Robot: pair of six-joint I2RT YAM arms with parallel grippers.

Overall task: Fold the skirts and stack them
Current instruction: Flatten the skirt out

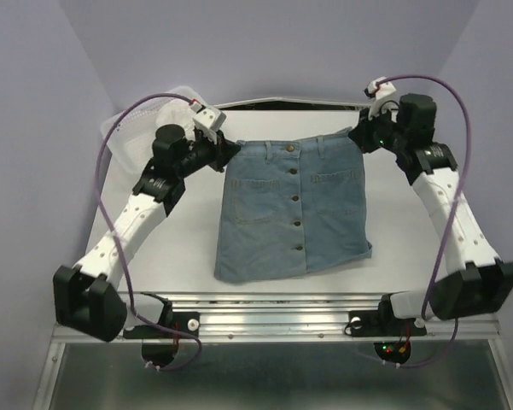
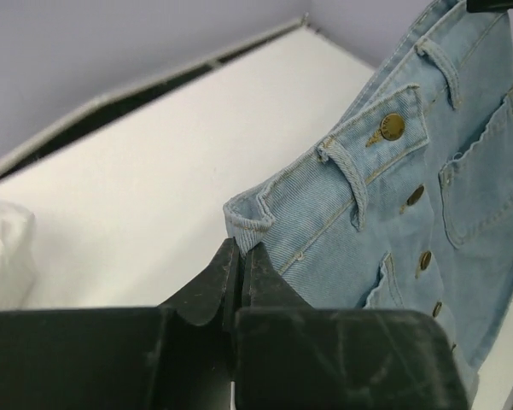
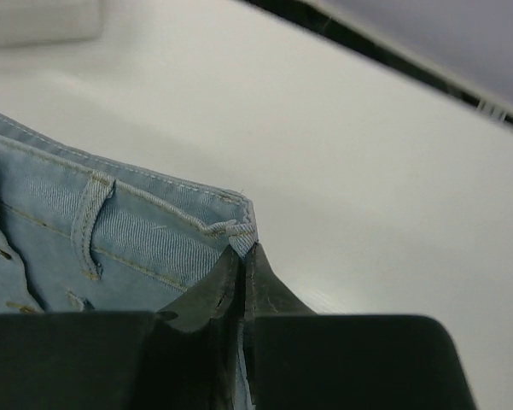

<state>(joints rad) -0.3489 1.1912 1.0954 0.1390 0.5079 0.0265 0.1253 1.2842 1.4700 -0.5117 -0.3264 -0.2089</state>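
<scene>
1. While bolted side by side at the near edge of the table, lean outward and then bend back in toward the far half.
2. Has the blue denim skirt held up in the air over the middle of the table, front up, hem nearest the bases and waistband farthest away.
3. Shows a row of brass buttons down the front, two patch pockets below the waistband, and belt loops along it.
4. Pinches the waistband's left corner with the left hand; fingers clenched together on the denim edge, tips right at the corner seam.
5. Pinches the opposite waistband corner with the right hand in the same way, fingers clenched on the folded edge, waistband running straight between both.
6. Beyond the left hand, at the far left corner of the table, leaves a white translucent bundle; cannot tell whether cloth or basket.
</scene>
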